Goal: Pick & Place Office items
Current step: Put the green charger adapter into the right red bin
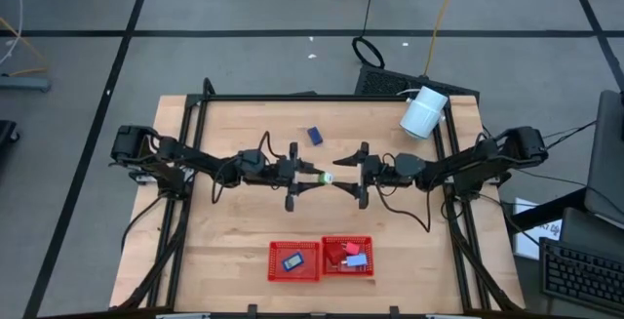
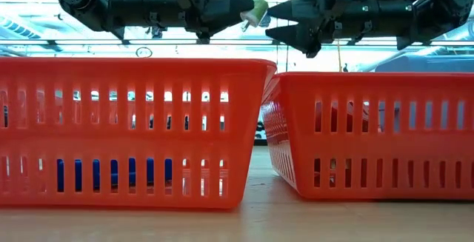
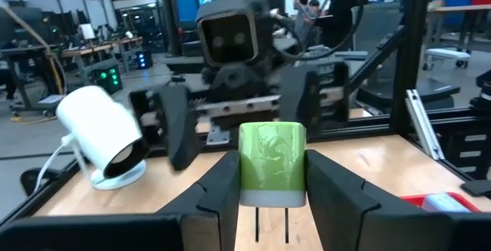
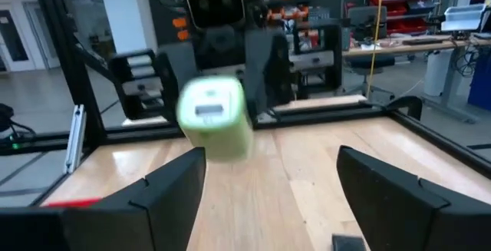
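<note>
**Two robot arms meet above a wooden table, a small green block held between them**

Seen from above, two dark robot arms reach toward each other over the middle of a light wooden table (image 1: 244, 231). The left gripper (image 1: 320, 177) is closed tight on a small green block (image 1: 329, 177), which sticks out from its fingertips toward the other arm. In the left wrist view the green block (image 3: 272, 166) sits upright between the two dark fingers (image 3: 222, 193), pinched on both sides, with a pale grey base at its lower end.

The right gripper (image 1: 341, 178) faces it, just beside the block, with its fingers spread wide and nothing in them. In the right wrist view the two fingers (image 4: 165, 193) stand well apart, and the green block (image 4: 215, 120) appears ahead of them, blurred. From table height, the block (image 2: 258, 8) hangs in the air above the trays, between the two gripper tips.

A dark blue block (image 1: 315, 136) lies alone on the table, beyond the arms. Near the front edge, two red mesh trays sit side by side, touching. The left tray (image 1: 277, 271) holds one dark blue piece (image 1: 293, 261). The right tray (image 1: 348, 242) holds red pieces (image 1: 341, 255) and a light blue piece (image 1: 356, 259). A white cylinder (image 1: 424, 112) rests at the far right corner of the table.
</note>
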`<state>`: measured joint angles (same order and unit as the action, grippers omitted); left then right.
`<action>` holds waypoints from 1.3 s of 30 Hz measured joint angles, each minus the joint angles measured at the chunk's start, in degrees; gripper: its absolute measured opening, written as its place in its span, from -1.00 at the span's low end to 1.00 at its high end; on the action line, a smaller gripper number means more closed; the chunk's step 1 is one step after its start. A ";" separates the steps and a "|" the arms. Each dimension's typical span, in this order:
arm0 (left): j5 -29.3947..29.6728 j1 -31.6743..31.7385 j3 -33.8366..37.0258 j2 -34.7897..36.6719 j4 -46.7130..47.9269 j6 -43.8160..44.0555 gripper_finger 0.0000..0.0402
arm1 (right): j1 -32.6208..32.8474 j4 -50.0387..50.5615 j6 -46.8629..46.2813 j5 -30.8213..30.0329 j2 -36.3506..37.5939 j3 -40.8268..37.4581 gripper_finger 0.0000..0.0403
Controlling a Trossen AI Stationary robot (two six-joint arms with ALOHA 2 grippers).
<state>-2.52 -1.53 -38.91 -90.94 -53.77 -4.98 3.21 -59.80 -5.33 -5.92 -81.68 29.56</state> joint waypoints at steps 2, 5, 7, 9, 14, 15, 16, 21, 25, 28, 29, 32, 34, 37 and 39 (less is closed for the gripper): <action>0.02 -0.23 -0.11 0.00 0.02 -0.47 -0.40 | 0.47 0.21 0.02 -0.01 -0.52 0.19 0.41; 0.16 -0.40 -0.15 0.00 -0.11 -0.51 -0.40 | 1.42 0.04 0.91 0.12 -2.73 1.93 0.42; 0.26 -0.43 -0.17 0.00 0.01 -0.48 -0.40 | 2.15 0.22 1.92 0.10 -4.07 3.13 0.41; 0.66 -0.47 -0.18 0.00 0.05 -0.47 -0.40 | 2.77 -0.24 3.36 0.07 -5.07 4.45 0.40; 0.70 -0.60 -0.18 0.00 0.50 -0.52 -0.34 | 3.66 -0.06 6.37 -0.22 -5.92 5.60 0.40; 0.85 -0.60 -0.19 0.00 0.54 -0.58 -0.34 | 3.67 -0.06 6.91 -0.35 -5.92 5.62 0.40; 0.91 -0.63 -0.20 0.00 0.65 -0.63 -0.36 | 3.66 0.04 7.45 -0.81 -5.93 5.62 0.40; 0.94 -0.71 -0.18 0.00 1.39 -0.71 -0.40 | 3.66 0.08 8.40 -3.20 -5.92 5.62 0.39; 0.98 -0.71 -0.18 0.00 1.55 -0.73 -0.35 | 3.66 0.03 9.15 -3.07 -5.92 5.62 0.39; 0.98 -0.71 -0.18 0.00 1.60 -0.73 -0.35 | 3.66 0.06 9.28 -3.07 -5.92 5.62 0.39; 0.98 -0.71 -0.18 0.00 1.74 -0.73 -0.36 | 3.66 0.06 9.28 -3.08 -5.92 5.62 0.39; 0.98 -0.71 -0.18 0.00 1.79 -0.73 -0.40 | 3.66 0.06 9.29 -3.09 -5.90 5.62 0.37; 0.98 -0.71 -0.19 0.00 1.81 -0.73 -0.40 | 3.66 0.10 9.30 -3.07 -5.68 5.62 0.34; 0.98 -0.71 -0.18 -0.01 1.81 -0.73 -0.36 | 3.66 0.02 9.38 -3.07 -5.48 5.62 0.26; 0.98 -0.71 -0.20 0.00 2.00 -0.73 -0.34 | 3.66 0.13 9.52 -3.07 -5.50 5.62 0.20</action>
<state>-1.54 -2.24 -39.11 -90.94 -51.77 -5.72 6.87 -59.67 4.19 -8.99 -87.18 35.18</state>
